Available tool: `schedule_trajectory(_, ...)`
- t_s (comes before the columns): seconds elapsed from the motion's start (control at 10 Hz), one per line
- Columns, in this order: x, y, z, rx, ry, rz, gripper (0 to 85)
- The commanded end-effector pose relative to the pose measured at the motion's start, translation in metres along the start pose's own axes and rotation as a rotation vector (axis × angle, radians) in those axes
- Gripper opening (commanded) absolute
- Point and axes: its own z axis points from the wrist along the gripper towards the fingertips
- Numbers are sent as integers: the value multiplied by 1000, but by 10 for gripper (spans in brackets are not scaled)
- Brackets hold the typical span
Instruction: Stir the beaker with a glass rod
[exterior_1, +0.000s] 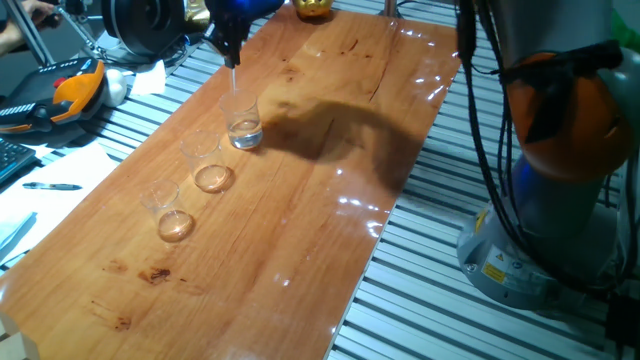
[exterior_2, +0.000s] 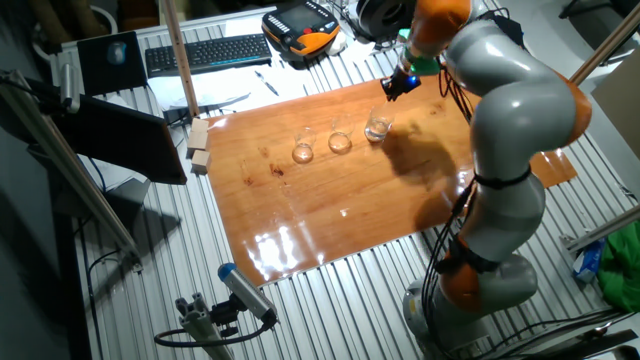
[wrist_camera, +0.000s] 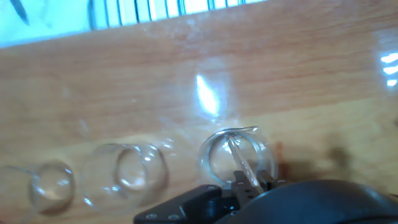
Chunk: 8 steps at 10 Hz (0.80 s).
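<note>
The beaker (exterior_1: 243, 126) with the silvery bottom is the far one of three in a row on the wooden board; it also shows in the other fixed view (exterior_2: 378, 125) and in the hand view (wrist_camera: 236, 155). My gripper (exterior_1: 232, 42) hangs right above it, shut on the glass rod (exterior_1: 235, 82). The rod points straight down, with its lower end inside the beaker's mouth. In the hand view the glass rod (wrist_camera: 240, 163) runs from my fingertips (wrist_camera: 247, 185) down into the beaker. The gripper (exterior_2: 399, 83) sits just above and right of the beaker in the other fixed view.
Two amber-bottomed beakers (exterior_1: 208, 166) (exterior_1: 168, 213) stand next to the task beaker along the wooden board (exterior_1: 300, 230). An orange and black pendant (exterior_1: 70, 92) and a keyboard (exterior_2: 207, 52) lie beyond the board. Two wooden blocks (exterior_2: 199, 146) sit at its edge.
</note>
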Motion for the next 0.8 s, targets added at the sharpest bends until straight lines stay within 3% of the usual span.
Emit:
schedule_trajectory(0.0,0,0,-2,-79,121,116,0)
schedule_trajectory(0.2,1,-1,-6,-18,220,115,0)
schedule_trajectory(0.4,1,-3,-10,63,267,67,0)
schedule_trajectory(0.6,1,-4,-13,105,278,44,0)
schedule_trajectory(0.7,1,-4,-13,110,234,17,0)
